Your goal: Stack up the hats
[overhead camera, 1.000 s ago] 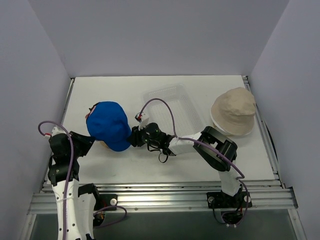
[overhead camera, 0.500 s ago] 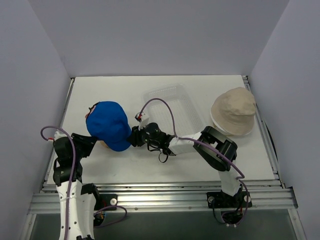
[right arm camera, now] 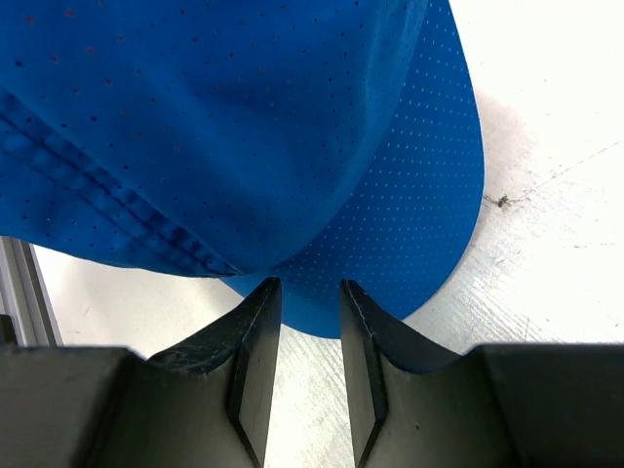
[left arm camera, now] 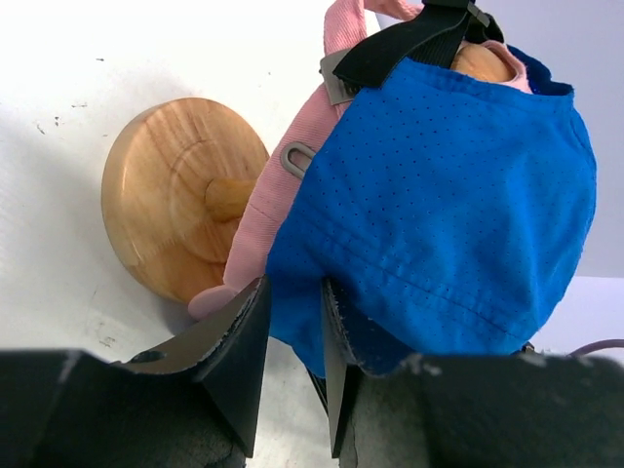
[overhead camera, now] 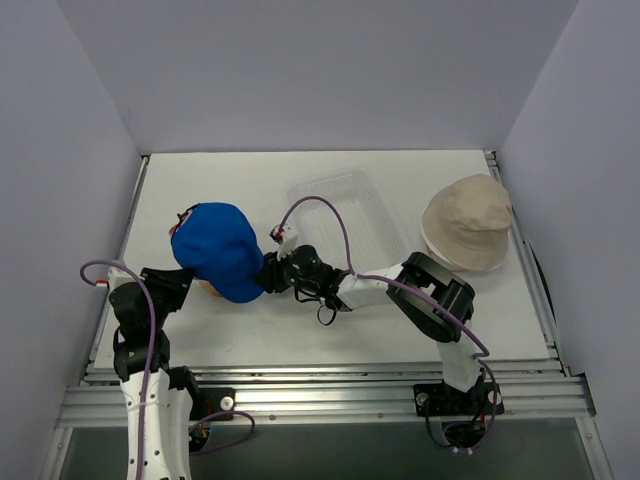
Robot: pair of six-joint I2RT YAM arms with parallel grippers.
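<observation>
Since the blue cap [overhead camera: 218,252], sitting over the pink cap [left arm camera: 273,195] at the desk's [overhead camera: 235,335] left, is light floppy fabric best pinched at hem or stiffer brim, the left end effector [left arm camera: 292,288] and right end effector [right arm camera: 308,285] straddle those edges, narrowly parted; whether clamped I cannot tell.
</observation>
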